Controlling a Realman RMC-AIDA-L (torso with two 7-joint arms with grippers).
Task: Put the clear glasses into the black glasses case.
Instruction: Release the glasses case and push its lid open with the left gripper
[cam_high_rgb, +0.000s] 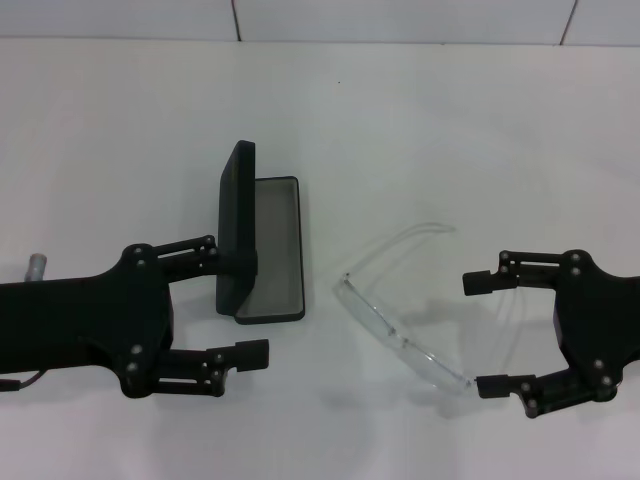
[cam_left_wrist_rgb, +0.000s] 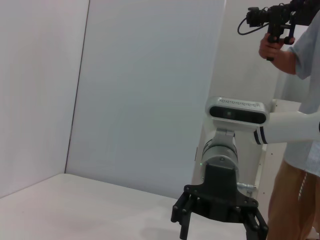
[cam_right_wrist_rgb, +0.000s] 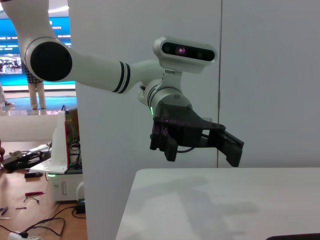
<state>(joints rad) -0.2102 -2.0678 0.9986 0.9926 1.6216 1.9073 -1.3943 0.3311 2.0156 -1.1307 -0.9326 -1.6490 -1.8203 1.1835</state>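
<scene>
The black glasses case (cam_high_rgb: 275, 250) lies open at the table's centre-left, its lid (cam_high_rgb: 237, 215) standing upright and its grey lining showing. My left gripper (cam_high_rgb: 240, 300) is open beside the case's near end, its upper fingertip (cam_high_rgb: 208, 246) above the lid. The clear glasses (cam_high_rgb: 400, 335) lie unfolded on the table right of the case. Open as well, my right gripper (cam_high_rgb: 474, 335) faces the glasses' right end, its lower fingertip (cam_high_rgb: 490, 386) well above the frame's corner. Each wrist view shows the opposite gripper: right gripper (cam_left_wrist_rgb: 218, 230), left gripper (cam_right_wrist_rgb: 195, 137).
The white table (cam_high_rgb: 420, 130) runs back to a tiled wall. A small metal fitting sticks out from my left arm. A person holding a camera rig (cam_left_wrist_rgb: 280, 25) stands beyond the table on my right arm's side.
</scene>
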